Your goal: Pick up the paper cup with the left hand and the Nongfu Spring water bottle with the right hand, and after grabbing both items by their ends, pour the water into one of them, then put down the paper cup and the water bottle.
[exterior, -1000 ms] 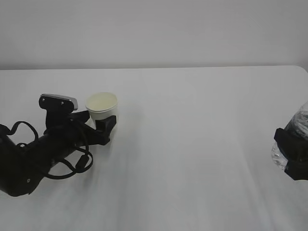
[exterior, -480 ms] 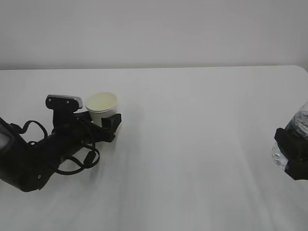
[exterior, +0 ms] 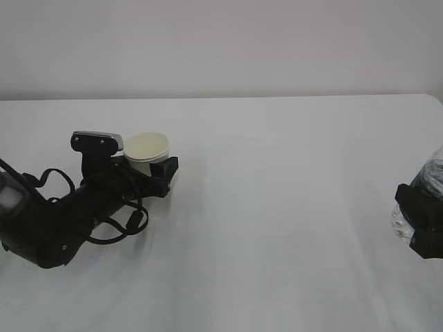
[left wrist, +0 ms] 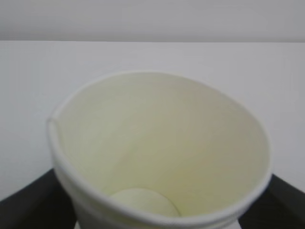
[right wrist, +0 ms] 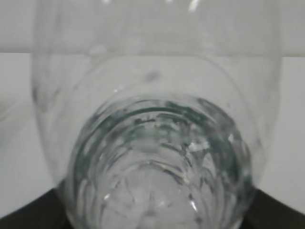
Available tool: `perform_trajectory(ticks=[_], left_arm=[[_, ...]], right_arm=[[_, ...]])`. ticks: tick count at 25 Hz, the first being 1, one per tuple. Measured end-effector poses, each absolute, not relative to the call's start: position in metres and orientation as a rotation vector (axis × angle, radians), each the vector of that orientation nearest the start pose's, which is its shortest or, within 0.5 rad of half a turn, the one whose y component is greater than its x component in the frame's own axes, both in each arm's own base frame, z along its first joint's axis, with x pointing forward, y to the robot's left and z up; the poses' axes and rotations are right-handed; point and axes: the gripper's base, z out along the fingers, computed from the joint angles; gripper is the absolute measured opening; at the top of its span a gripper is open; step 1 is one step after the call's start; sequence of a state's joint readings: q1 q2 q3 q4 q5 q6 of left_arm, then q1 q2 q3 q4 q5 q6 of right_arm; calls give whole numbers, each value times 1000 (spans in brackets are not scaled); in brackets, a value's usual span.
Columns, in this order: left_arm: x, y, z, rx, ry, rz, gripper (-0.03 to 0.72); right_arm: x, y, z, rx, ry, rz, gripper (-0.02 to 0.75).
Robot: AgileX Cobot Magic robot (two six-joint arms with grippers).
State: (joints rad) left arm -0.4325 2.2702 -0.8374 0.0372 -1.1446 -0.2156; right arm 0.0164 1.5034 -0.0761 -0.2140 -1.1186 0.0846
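The white paper cup (exterior: pixel 147 146) stands upright on the table, left of centre. My left gripper (exterior: pixel 149 168) lies low on the table, open, with one black finger on each side of the cup's lower wall. In the left wrist view the paper cup (left wrist: pixel 162 143) fills the frame, cream inside, with dark fingers (left wrist: pixel 24 205) at the bottom corners. At the far right edge my right gripper (exterior: pixel 419 218) is shut on the clear ribbed water bottle (exterior: pixel 435 173). The bottle (right wrist: pixel 157 143) fills the right wrist view. I cannot tell the water from the plastic.
The white table (exterior: pixel 277 207) stretches between the two arms, with a pale wall behind it. The left arm's looping black cables (exterior: pixel 114 221) and silver-grey camera box (exterior: pixel 98 142) sit just left of the cup.
My left arm has slid forward and to the right, bringing its fingers round the cup's base. The cup, the right gripper and the bottle have not moved.
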Motion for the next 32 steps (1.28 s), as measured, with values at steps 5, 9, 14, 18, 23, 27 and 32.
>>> perform_trajectory(ticks=[5, 9, 14, 18, 23, 27, 32], left_arm=[[342, -161, 56, 232, 1783, -486, 665], [342, -162, 57, 233, 1782, -489, 556], [338, -170, 57, 264, 1779, -510, 489], [338, -170, 57, 267, 1779, -511, 484], [338, -171, 57, 269, 1778, -513, 484], [337, -171, 57, 281, 1777, -518, 484], [336, -177, 72, 350, 1729, -558, 484]], right_arm=[[185, 20, 148, -159, 1794, 177, 427], [185, 20, 148, -159, 1793, 176, 427], [185, 20, 148, -159, 1793, 174, 427], [185, 20, 148, -159, 1793, 174, 427], [185, 20, 148, -159, 1793, 174, 427], [185, 20, 148, -157, 1793, 173, 427], [183, 20, 147, -153, 1801, 172, 427]])
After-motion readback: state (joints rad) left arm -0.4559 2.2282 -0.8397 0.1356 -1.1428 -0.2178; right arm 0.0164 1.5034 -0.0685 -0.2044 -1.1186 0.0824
